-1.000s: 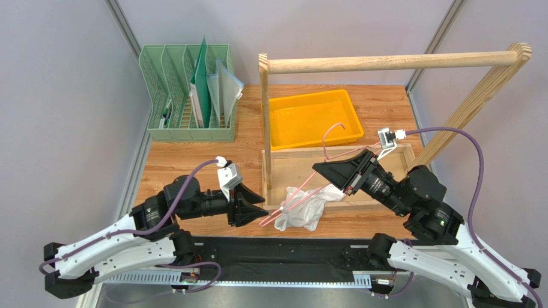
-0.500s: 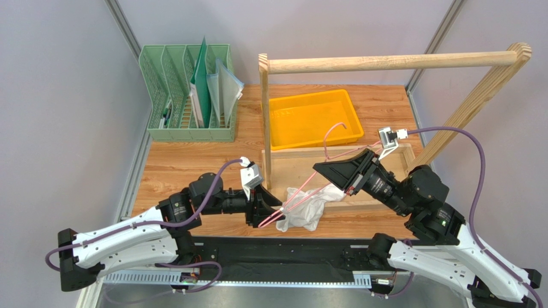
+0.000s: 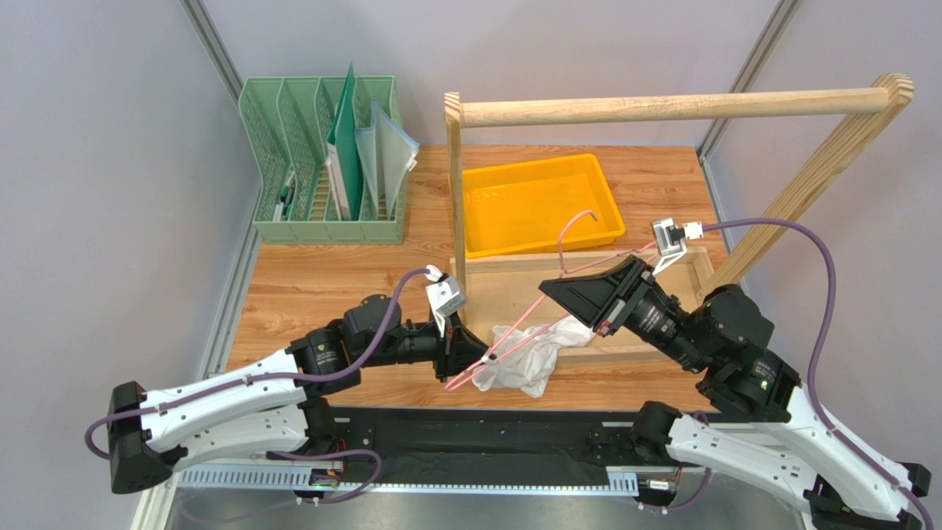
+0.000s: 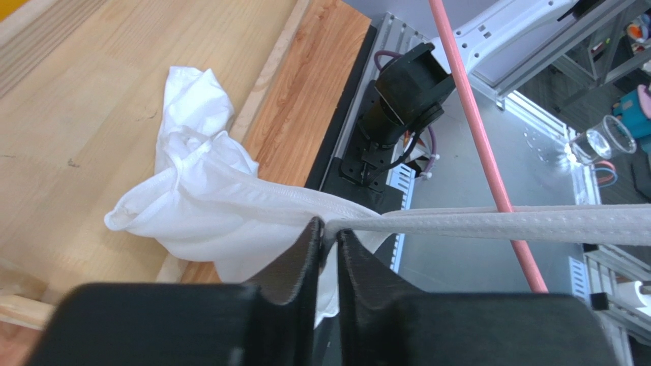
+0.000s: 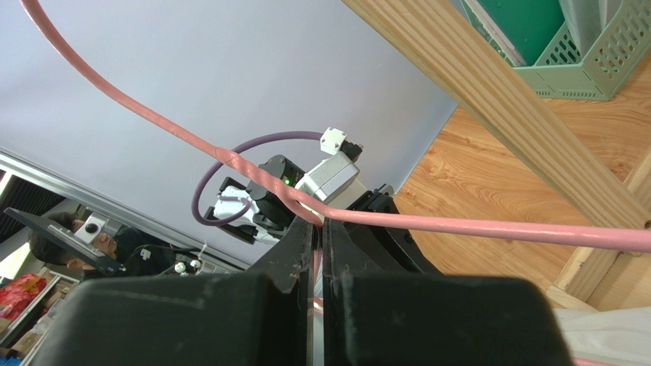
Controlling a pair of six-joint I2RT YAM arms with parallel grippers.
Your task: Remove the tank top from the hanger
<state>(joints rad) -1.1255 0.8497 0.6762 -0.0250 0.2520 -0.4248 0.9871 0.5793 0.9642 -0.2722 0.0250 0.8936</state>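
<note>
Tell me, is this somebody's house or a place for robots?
Probably a robot lab, not a house: a left arm and a right arm mounted at a wooden table, with plain grey walls close around it.

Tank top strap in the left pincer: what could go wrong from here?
1. The left pincer pinches only a thin edge of the taut strap; a pull may slip it free.
2. The tank top is bunched and the strap crosses the hanger; it may snag and drag the wire.
3. The right pincer grips bare wire at the twisted neck, so the hanger could rotate.
</note>
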